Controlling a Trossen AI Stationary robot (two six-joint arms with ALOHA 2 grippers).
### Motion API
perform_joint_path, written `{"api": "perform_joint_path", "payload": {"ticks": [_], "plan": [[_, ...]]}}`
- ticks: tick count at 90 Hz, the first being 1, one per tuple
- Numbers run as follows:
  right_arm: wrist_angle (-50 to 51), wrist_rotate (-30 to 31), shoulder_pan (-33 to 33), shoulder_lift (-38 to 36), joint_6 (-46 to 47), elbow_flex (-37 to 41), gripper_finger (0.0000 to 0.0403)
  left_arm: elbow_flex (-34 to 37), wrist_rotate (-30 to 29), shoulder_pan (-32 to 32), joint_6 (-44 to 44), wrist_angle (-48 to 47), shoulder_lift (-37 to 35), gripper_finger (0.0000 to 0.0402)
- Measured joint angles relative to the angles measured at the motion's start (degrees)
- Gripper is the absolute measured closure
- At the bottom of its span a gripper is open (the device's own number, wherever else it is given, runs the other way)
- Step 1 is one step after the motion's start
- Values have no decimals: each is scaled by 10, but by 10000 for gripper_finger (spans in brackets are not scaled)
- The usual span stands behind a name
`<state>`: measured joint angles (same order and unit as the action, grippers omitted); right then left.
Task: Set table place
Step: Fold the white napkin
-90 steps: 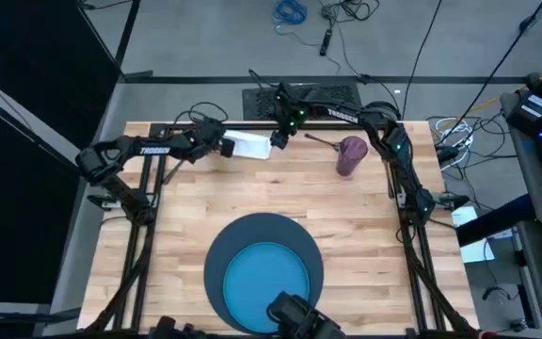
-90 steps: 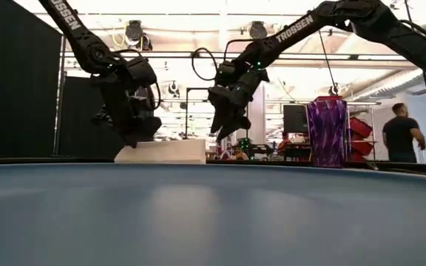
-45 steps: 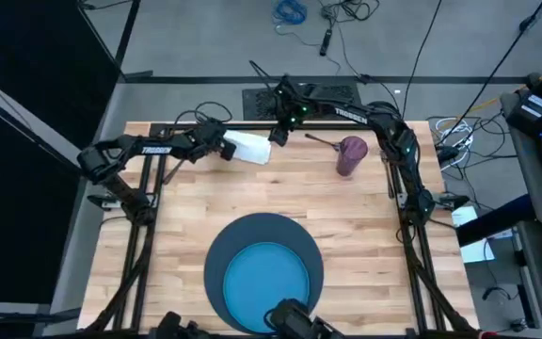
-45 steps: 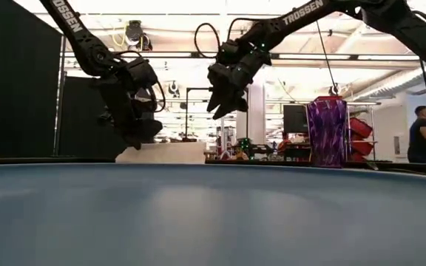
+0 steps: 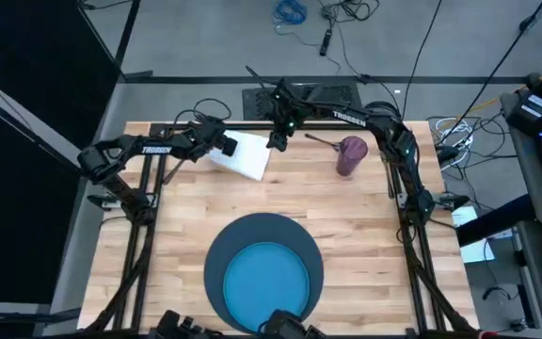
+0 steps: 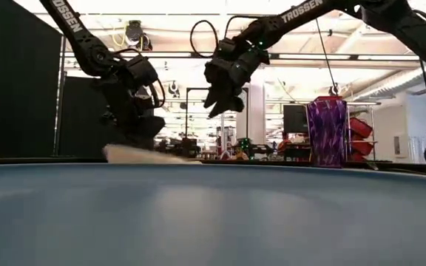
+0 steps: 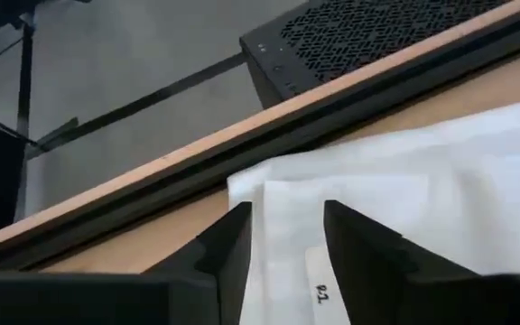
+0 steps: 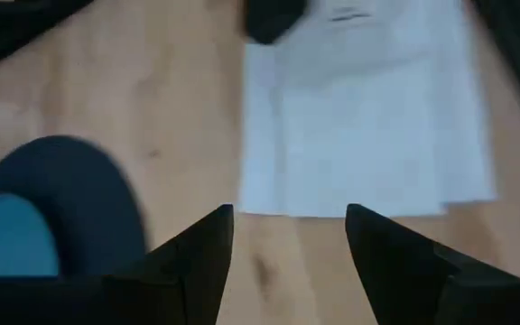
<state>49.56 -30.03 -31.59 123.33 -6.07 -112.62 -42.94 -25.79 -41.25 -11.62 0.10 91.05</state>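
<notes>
**Honestly, place setting barely started**

Mat (image 5: 216, 268) and plate (image 5: 266, 281) are down on the table (image 5: 365, 226). Left gripper (image 7: 287, 236) is open over the napkin (image 5: 244, 156) at the far edge; right gripper (image 5: 273, 141) hovers spread, empty. Cup (image 5: 350, 156) waits; cutlery unclear.

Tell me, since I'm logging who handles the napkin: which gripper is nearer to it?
Left. The left gripper is at the white napkin, fingers on its far-left corner. The right gripper hovers open above its right edge.
</notes>
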Motion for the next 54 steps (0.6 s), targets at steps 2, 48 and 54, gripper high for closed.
{"api": "perform_joint_path", "payload": {"ticks": [2,48,54], "plan": [[0,0,4,0,-2,0,202,0,-1,0,0,0,0,273],[3,0,33,29,24,0,202,1,18,48,-1,-91,-32,274],[1,0,32,40,39,0,202,1,17,66,-2,-101,-57,275]]}}
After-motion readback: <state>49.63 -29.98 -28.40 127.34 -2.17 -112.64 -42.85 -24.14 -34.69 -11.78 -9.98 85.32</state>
